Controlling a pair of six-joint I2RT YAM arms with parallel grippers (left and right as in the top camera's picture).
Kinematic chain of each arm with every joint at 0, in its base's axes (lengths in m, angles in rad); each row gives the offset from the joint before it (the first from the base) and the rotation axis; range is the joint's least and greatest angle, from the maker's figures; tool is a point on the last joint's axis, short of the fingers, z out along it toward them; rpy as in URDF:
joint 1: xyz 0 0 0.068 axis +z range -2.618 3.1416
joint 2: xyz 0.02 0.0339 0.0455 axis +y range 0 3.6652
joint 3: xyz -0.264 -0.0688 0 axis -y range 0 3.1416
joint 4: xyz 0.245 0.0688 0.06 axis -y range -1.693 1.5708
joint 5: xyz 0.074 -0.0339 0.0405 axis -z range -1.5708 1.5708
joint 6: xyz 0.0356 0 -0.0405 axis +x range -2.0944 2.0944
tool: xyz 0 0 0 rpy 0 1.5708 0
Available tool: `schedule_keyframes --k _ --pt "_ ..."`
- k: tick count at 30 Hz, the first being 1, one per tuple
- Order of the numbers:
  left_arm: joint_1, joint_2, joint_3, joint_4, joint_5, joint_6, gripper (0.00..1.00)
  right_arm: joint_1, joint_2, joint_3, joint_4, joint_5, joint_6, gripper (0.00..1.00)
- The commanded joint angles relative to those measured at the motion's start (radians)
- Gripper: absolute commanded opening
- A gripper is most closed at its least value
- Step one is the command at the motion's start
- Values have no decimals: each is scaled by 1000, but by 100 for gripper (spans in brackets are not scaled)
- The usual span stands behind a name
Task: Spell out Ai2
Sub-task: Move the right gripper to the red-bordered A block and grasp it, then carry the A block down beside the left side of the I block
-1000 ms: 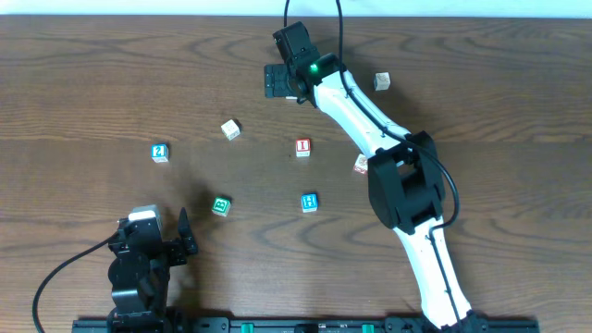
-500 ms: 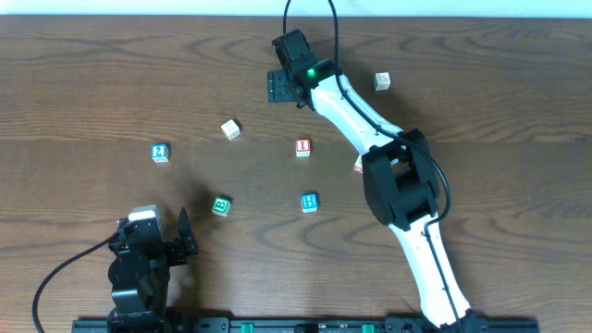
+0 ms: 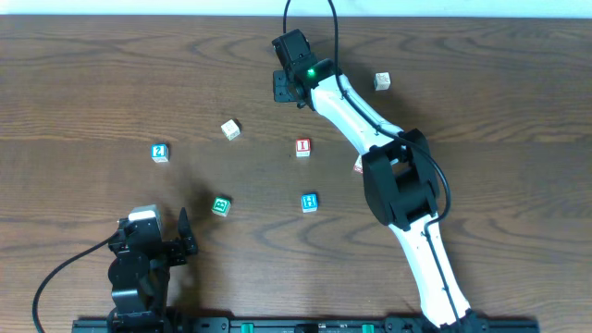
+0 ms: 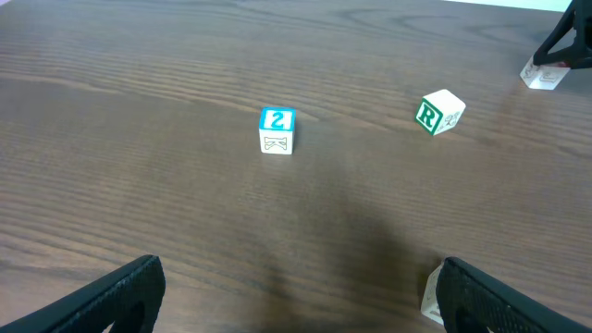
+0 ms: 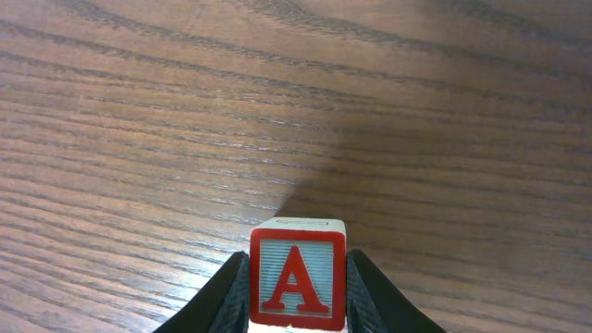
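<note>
In the right wrist view the red-and-white "A" cube (image 5: 298,279) sits squeezed between my right gripper's (image 5: 298,294) two black fingers, its letter facing the camera. Overhead, that gripper (image 3: 285,85) is at the far middle of the table and hides the cube. The red "I" cube (image 3: 302,147) lies near the centre. Further left lies the blue "2" cube (image 3: 160,153), also in the left wrist view (image 4: 277,129) ahead of my left gripper (image 4: 296,310). That gripper (image 3: 182,242) stands wide open at the near left, holding nothing.
A green "R" cube (image 3: 220,205) (image 4: 437,112) and a blue "H" cube (image 3: 309,203) lie towards the front. A pale cube (image 3: 230,129) sits left of centre, another (image 3: 382,81) at the far right. A red-edged cube (image 3: 360,165) is half hidden by the right arm.
The right gripper's jaws have closed from wide apart onto the "A" cube. The left arm and the other cubes have not moved.
</note>
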Motion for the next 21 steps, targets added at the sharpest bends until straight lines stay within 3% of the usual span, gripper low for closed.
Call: schedule_keyframes --k 1,10,16,18,20,21 --pt "3 -6 -17 0 -11 0 95 -1 19 7 -9 15 -3 30" --pt "3 -6 -17 0 -11 0 95 -16 17 120 -106 27 0 29" --pt "3 -6 -17 0 -11 0 95 -26 17 233 -282 67 0 27" --pt "3 -6 -17 0 -11 0 95 -29 17 246 -340 67 0 18" --pt "3 -6 -17 0 -11 0 95 -30 11 251 -396 69 12 3" --pt "3 -6 -17 0 -11 0 95 -30 7 252 -425 77 27 1"
